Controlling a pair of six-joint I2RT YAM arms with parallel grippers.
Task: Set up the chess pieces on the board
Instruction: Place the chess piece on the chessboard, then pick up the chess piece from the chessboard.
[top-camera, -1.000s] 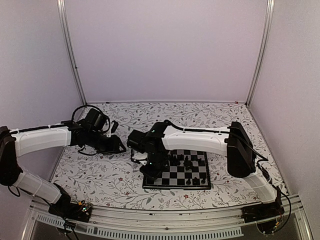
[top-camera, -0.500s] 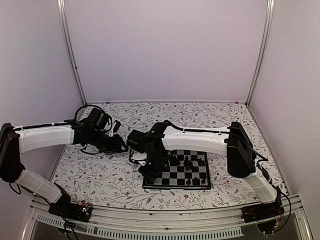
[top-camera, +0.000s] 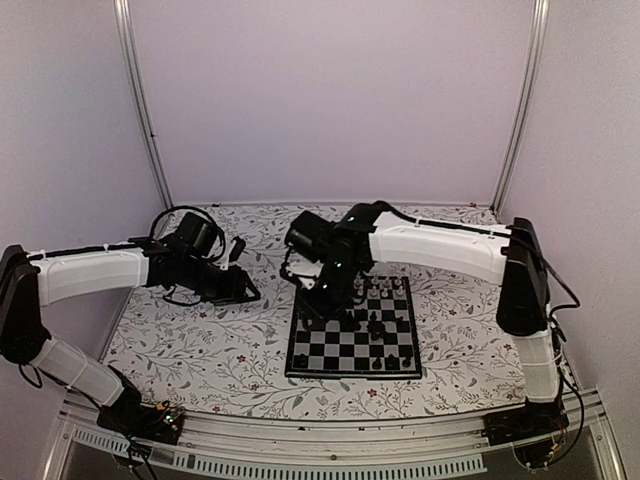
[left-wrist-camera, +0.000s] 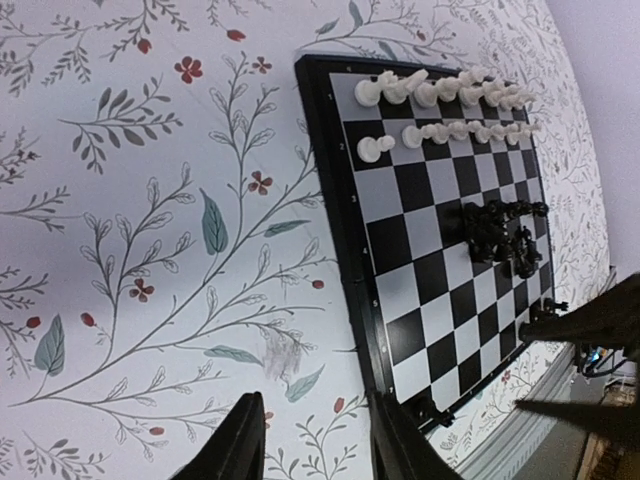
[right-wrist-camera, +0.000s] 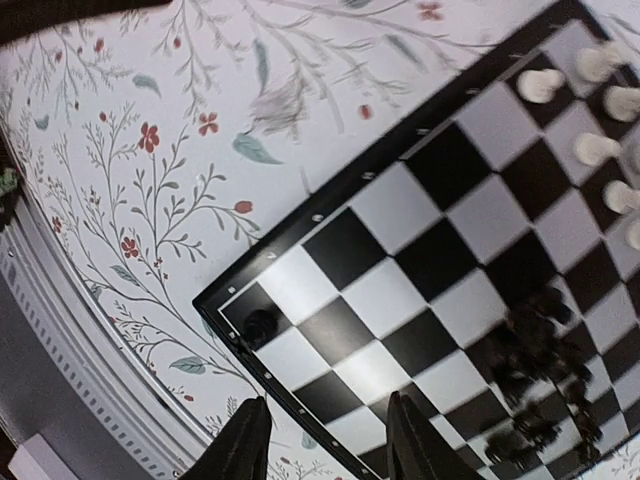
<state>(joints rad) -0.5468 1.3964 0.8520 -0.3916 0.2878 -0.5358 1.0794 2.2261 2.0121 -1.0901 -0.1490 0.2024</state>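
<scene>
R gripper (top-camera: 312, 305) hangs over the left edge of the board (top-camera: 305, 350), toward its far end. Fingers (right-wrist-camera: 252, 440) are parted with a clear gap btwn them and nothing in it. It grips nothing and touches nothing. In the R wrist view only bare checks, the black rim and cloth show thru that gap.

L gripper (top-camera: 243, 290) is out to the left, low over the floral cloth (top-camera: 200, 350), well apart from the board and aimed toward it. Its fingers (left-wrist-camera: 245, 445) are spread too, nothing pinched, only leaf pattern btwn them.

The board lies flat on the cloth, right of centre on the table. White pieces (left-wrist-camera: 378, 148) stand in two neat rows along the far end. Black pieces (left-wrist-camera: 500, 232) are bunched in a tight clump mid-board on the right half; can't tell which are upright, too small and dark. A few more black ones (top-camera: 392, 362) sit on the near rank at the right. One lone black piece (right-wrist-camera: 262, 325) stands on the near-left corner square, just ahead of the R gripper's fingertips in its wrist view but not touching them.
</scene>
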